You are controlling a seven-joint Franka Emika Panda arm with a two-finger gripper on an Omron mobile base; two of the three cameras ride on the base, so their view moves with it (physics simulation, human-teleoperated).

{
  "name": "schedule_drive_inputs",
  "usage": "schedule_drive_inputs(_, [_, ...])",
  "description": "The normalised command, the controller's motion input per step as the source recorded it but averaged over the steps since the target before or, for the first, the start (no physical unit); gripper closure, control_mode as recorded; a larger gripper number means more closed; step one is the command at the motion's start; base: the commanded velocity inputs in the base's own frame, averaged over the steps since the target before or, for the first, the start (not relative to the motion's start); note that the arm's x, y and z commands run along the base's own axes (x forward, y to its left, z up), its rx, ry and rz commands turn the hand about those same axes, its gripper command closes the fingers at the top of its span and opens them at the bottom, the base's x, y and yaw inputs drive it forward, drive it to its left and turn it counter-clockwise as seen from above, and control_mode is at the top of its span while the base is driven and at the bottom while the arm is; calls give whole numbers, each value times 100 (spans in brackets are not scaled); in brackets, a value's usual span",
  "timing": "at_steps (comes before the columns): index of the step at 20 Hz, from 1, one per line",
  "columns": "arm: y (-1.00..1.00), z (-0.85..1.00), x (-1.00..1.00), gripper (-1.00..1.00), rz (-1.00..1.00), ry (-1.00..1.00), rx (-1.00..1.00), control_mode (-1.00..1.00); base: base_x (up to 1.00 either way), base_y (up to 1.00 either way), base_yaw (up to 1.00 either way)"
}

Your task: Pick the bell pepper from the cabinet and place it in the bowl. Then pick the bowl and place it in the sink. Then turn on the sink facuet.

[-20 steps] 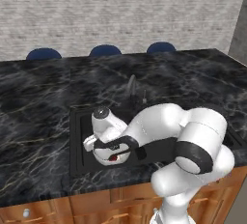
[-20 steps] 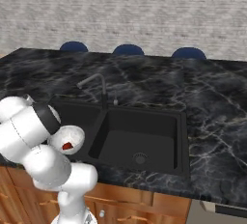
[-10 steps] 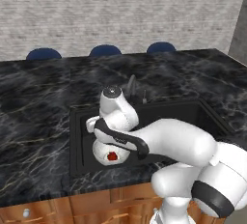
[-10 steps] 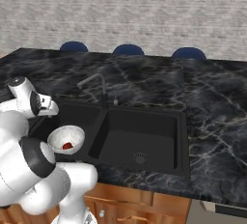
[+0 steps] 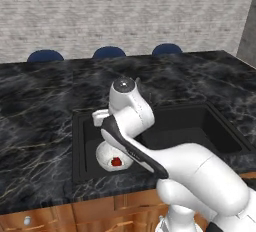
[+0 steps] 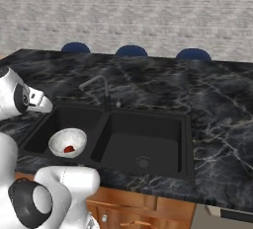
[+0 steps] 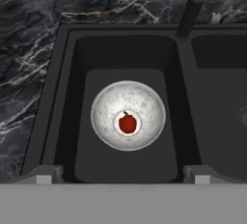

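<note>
While the two-finger gripper (image 7: 123, 175) hangs above the left basin with its jaws spread wide and nothing between them, the round white-grey speckled bowl (image 7: 128, 115) sits directly below on the basin floor, clear of the fingertips. The small dark-red bell pepper (image 7: 127, 123) rests upright in the bowl's middle, its tiny stem showing in the hand view. The right base view adds the whole black two-basin sink (image 6: 148, 121), with the bowl (image 6: 68, 142) in the left basin, and the slim dark grey arched faucet (image 6: 99, 89) behind the divider. In the left base view the white arm (image 5: 150, 151) covers part of the bowl (image 5: 111, 157), and the black marble counter (image 5: 40, 106) surrounds the sink.
</note>
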Motion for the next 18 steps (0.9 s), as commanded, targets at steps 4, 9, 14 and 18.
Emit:
schedule_drive_inputs(4, [-40, 30, -45, -100, -18, -9, 17, -100, 0, 0, 0])
schedule_drive_inputs(9, [-74, 85, -62, -100, -31, -4, 41, -100, 0, 0, 0])
schedule_drive_inputs(14, [-93, 40, -20, -100, -30, 2, 49, -100, 0, 0, 0])
schedule_drive_inputs(18, [-100, 4, -1, -100, -26, 0, 62, -100, 0, 0, 0])
